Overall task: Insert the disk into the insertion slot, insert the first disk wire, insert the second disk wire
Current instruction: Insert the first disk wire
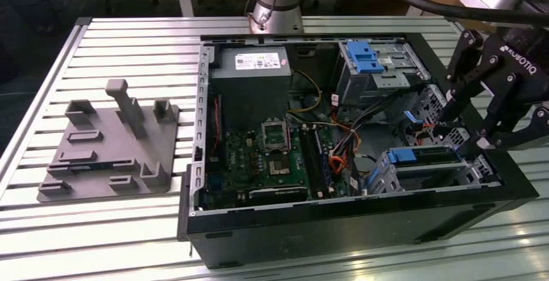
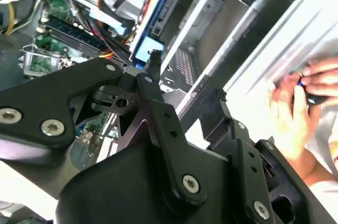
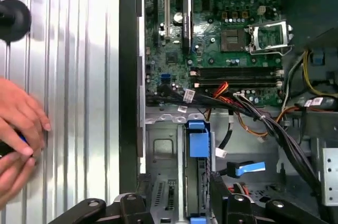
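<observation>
Though the grey fixture (image 1: 112, 146) sits on the slatted table (image 1: 128, 43) at the exterior view's left, the work is all at the other side of the open computer case (image 1: 343, 229). Past the motherboard (image 1: 274, 159), the disk (image 1: 422, 155) lies in the insertion slot (image 1: 433, 175) and looks seated. Its blue carrier end faces the board, and its long axis runs toward the case wall at that view's right. Just above it and to its right hangs the gripper (image 1: 466, 134), jaws apart and holding nothing. In the first wrist view its fingers (image 3: 232, 211) stand either side of the disk's line, so the disk lies straight ahead of the tool. A blue-tipped cable (image 3: 248, 168) lies loose beside the disk, seemingly unplugged. A person's hand (image 3: 21, 134) rests on the table beyond the case wall.
</observation>
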`<state>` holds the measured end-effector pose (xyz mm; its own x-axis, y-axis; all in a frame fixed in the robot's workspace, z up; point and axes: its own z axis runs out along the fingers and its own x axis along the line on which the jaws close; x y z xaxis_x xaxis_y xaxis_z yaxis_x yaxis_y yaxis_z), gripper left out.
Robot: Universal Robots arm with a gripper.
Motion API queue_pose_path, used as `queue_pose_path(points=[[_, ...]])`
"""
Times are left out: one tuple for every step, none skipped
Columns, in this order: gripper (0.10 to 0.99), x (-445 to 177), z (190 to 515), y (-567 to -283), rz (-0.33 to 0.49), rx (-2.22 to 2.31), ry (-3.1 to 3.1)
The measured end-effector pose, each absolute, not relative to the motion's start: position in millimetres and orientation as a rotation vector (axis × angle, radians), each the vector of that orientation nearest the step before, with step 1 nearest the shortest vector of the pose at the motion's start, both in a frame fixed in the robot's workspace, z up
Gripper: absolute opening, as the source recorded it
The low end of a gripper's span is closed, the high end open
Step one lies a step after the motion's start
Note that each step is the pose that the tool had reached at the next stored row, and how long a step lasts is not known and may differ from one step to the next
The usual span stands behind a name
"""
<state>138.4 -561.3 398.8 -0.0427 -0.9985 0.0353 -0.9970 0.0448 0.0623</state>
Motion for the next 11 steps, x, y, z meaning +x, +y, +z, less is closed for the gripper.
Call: queue_pose_path(points=[[0.557, 138, 399, -561, -0.032, 2.105, -2.238], [0.557, 138, 398, -561, -0.032, 2.085, -2.257], [0.557, 138, 398, -561, -0.033, 2.065, -2.275], [0.557, 138, 397, -561, -0.033, 2.046, -2.292], [0.557, 138, 396, -560, -0.033, 2.036, -2.3], [0.557, 139, 396, -558, -0.031, 2.034, -2.3], [0.557, 139, 395, -554, -0.029, 2.033, -2.3], [0.557, 140, 394, -549, -0.027, 2.032, -2.299], [0.557, 140, 394, -545, -0.026, 2.032, -2.298], [0.557, 141, 393, -540, -0.025, 2.032, -2.298], [0.557, 142, 393, -536, -0.025, 2.031, -2.298]])
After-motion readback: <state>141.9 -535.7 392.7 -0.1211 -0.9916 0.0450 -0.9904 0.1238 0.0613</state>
